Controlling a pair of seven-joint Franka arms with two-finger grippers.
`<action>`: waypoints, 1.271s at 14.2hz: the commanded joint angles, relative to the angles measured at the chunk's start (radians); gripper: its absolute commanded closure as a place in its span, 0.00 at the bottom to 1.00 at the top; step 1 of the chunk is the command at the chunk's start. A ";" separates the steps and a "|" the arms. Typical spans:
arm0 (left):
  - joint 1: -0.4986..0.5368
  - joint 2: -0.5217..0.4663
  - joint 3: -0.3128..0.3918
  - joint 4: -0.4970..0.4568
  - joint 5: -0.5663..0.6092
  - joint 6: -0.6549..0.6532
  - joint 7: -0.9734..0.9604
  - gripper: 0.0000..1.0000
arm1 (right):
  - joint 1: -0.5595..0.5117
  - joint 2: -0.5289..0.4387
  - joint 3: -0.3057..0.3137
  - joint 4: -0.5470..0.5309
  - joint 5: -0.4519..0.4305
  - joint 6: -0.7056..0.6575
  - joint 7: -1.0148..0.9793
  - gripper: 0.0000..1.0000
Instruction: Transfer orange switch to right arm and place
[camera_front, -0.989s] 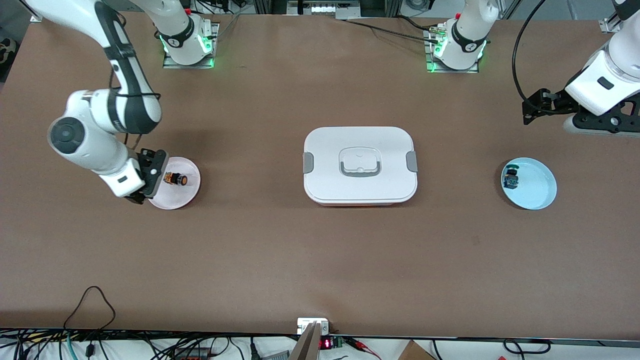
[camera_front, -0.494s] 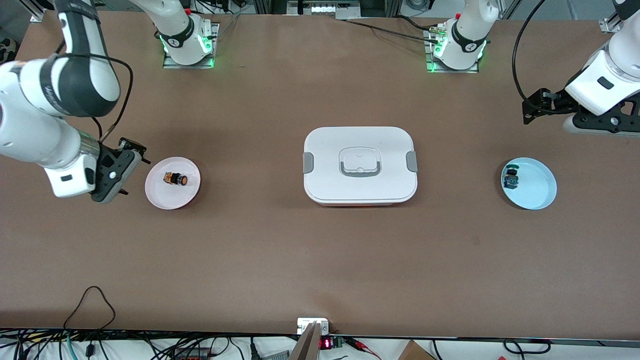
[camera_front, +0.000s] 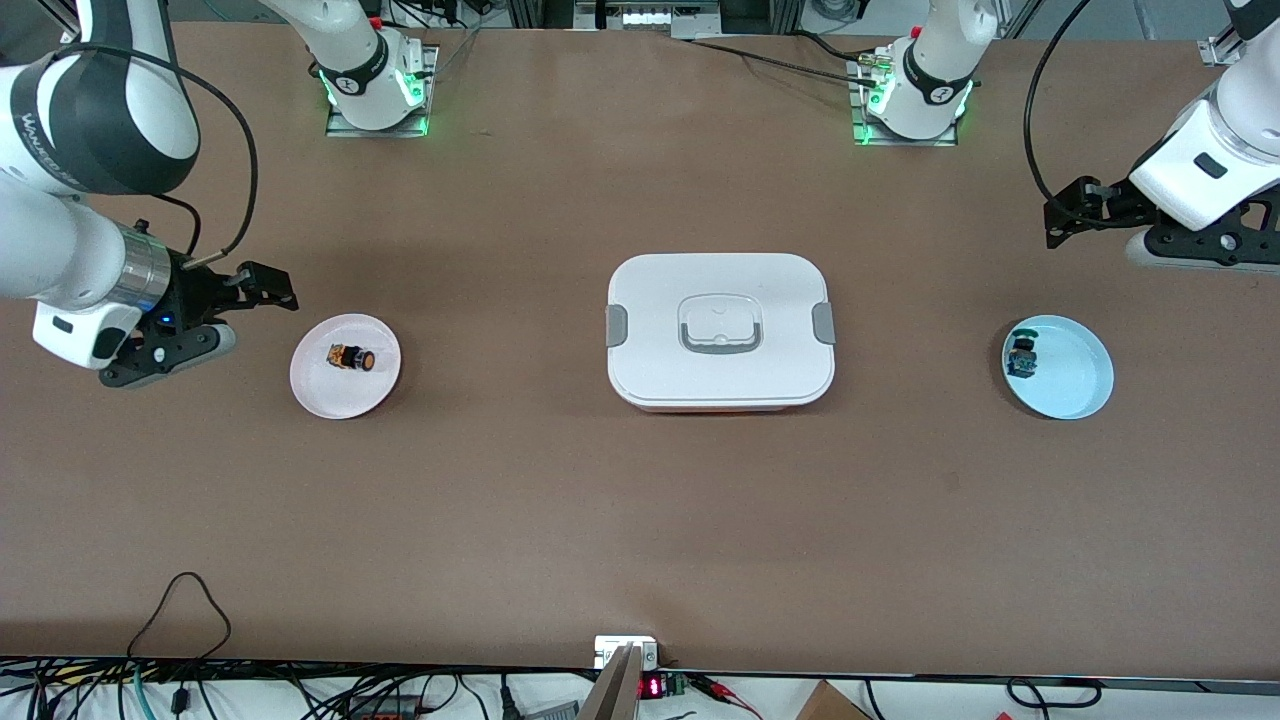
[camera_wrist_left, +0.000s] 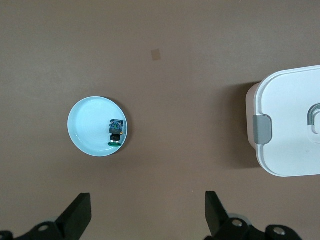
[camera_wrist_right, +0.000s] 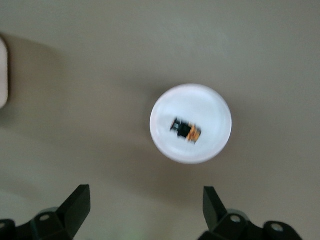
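The brown table (camera_front: 640, 520) carries a closed white lunch box (camera_front: 720, 290) at its middle, with a plate toward each end. The right arm (camera_front: 90, 130) reaches in at its own end. The left arm (camera_front: 1210, 170) waits at the other.

The pink plate (camera_front: 345, 405) sits toward the right arm's end and the pale blue plate (camera_front: 1080, 385) toward the left arm's end. Both are about level with the box.

The orange switch (camera_front: 350, 357) lies on its side near the middle of the pink plate, touched by nothing. A blue-green switch (camera_front: 1022, 357) rests by the blue plate's rim.

The right gripper (camera_wrist_right: 145, 195) hangs over bare table just beside the pink plate, on the side toward the table's end, jaws spread wide and empty. The left gripper (camera_wrist_left: 148, 200) is over the table near the blue plate, jaws equally wide, nothing in them.

With the switch lying on the plate at the right arm's end, the placing looks done (a judgement from how things lie). The step in hand is most likely clearing the right arm away. To do that well, keep the jaws apart, keep the fingers above the height of the rim, and stay off the plate so the round switch is not set rolling.
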 joint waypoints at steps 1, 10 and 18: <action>-0.005 -0.003 0.002 0.017 -0.010 -0.020 -0.006 0.00 | -0.009 -0.010 0.006 0.064 0.002 -0.111 0.180 0.00; -0.007 -0.003 0.001 0.018 -0.009 -0.020 0.007 0.00 | -0.116 -0.120 -0.034 0.101 -0.052 -0.142 0.119 0.00; -0.010 -0.003 0.001 0.021 -0.012 -0.020 0.007 0.00 | -0.096 -0.220 -0.021 -0.017 -0.127 -0.105 0.163 0.00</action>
